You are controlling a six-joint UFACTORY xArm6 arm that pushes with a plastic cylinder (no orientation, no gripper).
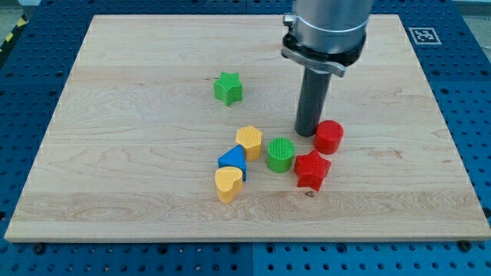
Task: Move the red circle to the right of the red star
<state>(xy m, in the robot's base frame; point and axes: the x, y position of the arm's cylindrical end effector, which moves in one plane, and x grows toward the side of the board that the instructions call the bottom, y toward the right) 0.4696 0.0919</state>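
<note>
The red circle point(329, 136) stands right of the board's middle, just above and slightly right of the red star point(311, 169), close to it or touching. My tip point(308, 132) rests on the board against the red circle's left side, above the gap between the green circle and the red star.
A green circle point(281, 154) sits left of the red star. A yellow hexagon point(249, 142), a blue triangle point(233, 160) and a yellow heart point(228, 183) cluster further left. A green star point(228, 87) lies alone toward the view's top. The wooden board point(115, 153) has blue pegboard around it.
</note>
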